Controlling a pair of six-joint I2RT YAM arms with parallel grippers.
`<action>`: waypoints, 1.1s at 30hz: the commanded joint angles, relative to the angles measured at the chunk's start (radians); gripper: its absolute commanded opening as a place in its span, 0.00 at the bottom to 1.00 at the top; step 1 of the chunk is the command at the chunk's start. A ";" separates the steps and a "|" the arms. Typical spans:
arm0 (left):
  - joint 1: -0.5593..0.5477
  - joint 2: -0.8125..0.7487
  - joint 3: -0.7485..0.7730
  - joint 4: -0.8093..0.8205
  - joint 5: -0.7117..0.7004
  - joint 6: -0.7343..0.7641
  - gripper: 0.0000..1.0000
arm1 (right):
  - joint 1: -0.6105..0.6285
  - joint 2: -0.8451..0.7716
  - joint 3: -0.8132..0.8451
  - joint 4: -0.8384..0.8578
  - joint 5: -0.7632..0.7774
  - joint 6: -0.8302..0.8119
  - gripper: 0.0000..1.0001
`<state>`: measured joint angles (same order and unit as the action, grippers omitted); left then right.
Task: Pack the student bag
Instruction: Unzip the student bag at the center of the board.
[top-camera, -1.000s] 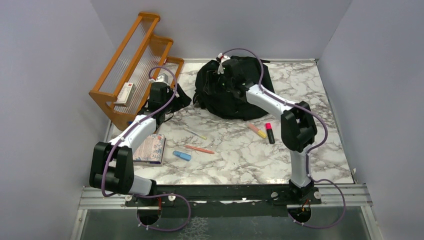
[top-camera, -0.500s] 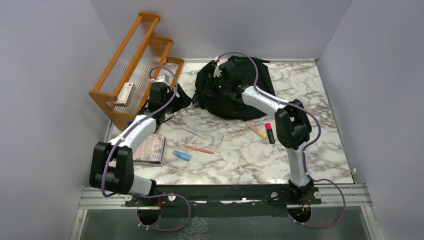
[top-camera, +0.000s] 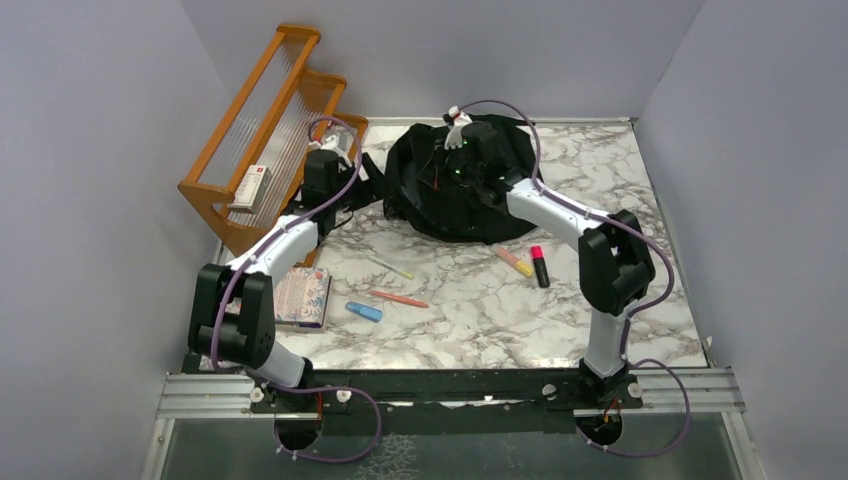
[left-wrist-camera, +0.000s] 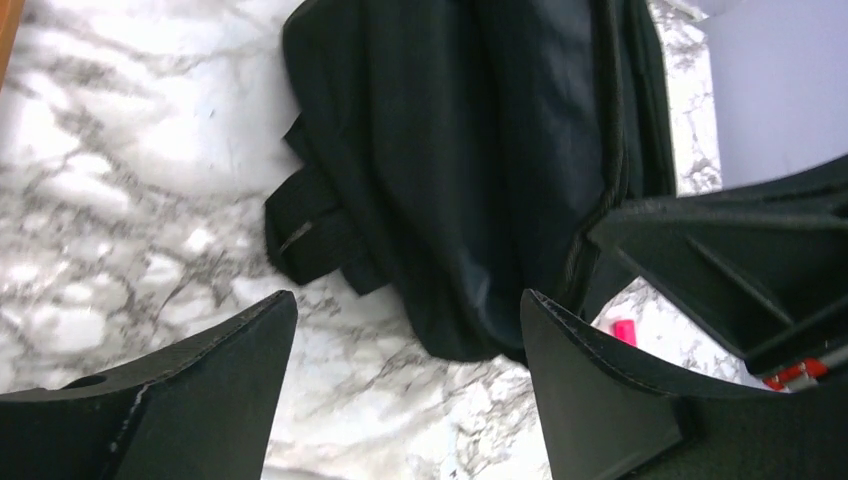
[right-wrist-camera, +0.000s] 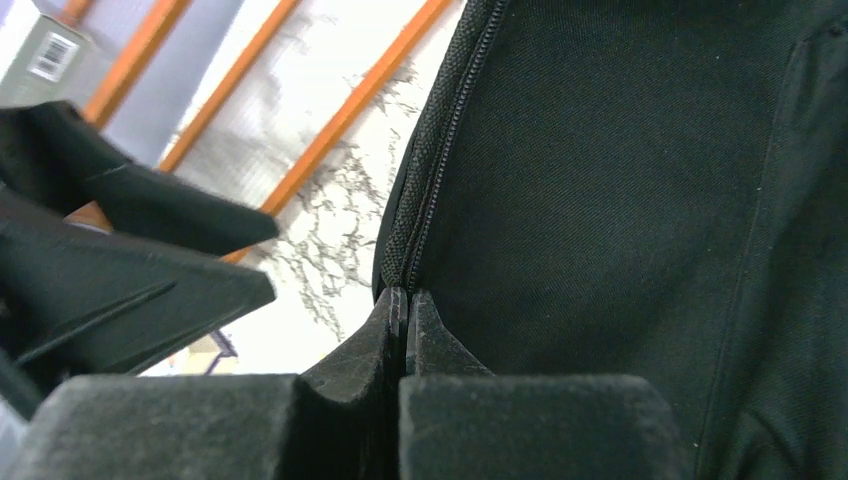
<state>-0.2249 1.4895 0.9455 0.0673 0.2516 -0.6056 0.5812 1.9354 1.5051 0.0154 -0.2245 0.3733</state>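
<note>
The student bag (top-camera: 440, 205) is a large black backpack lying at the back middle of the marble table. My right gripper (top-camera: 462, 140) is over its top. In the right wrist view its fingertips (right-wrist-camera: 405, 300) are pressed together at the lower end of the bag's zip (right-wrist-camera: 440, 130), pinching the bag's edge there. My left gripper (top-camera: 362, 180) is beside the bag's left side, well above the marble. Its fingers stand wide apart (left-wrist-camera: 407, 300) with nothing between them, just short of the bag (left-wrist-camera: 480, 150) and a black strap (left-wrist-camera: 310, 225).
A wooden rack (top-camera: 265, 130) with a small box (top-camera: 250, 187) stands at the back left. A notebook (top-camera: 303, 297), a blue eraser (top-camera: 364, 311), an orange pen (top-camera: 398, 298), a yellow pencil (top-camera: 390, 267) and two highlighters (top-camera: 539, 266) lie in front of the bag.
My right gripper has shut on the bag's zip edge and risen a little, and the bag has bunched up rounder. My left arm has reached further toward the bag's left side.
</note>
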 joint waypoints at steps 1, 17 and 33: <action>-0.023 0.060 0.110 0.075 0.038 0.022 0.85 | -0.027 -0.071 -0.036 0.097 -0.121 0.061 0.01; -0.069 0.292 0.264 -0.091 -0.163 0.100 0.81 | -0.162 -0.161 -0.094 0.141 -0.282 0.151 0.01; -0.053 0.416 0.371 -0.149 -0.168 0.172 0.02 | -0.494 -0.195 -0.225 0.125 -0.318 0.165 0.01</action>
<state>-0.2890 1.8999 1.2858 -0.0669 0.1032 -0.4614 0.1539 1.7622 1.3224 0.1261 -0.5266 0.5343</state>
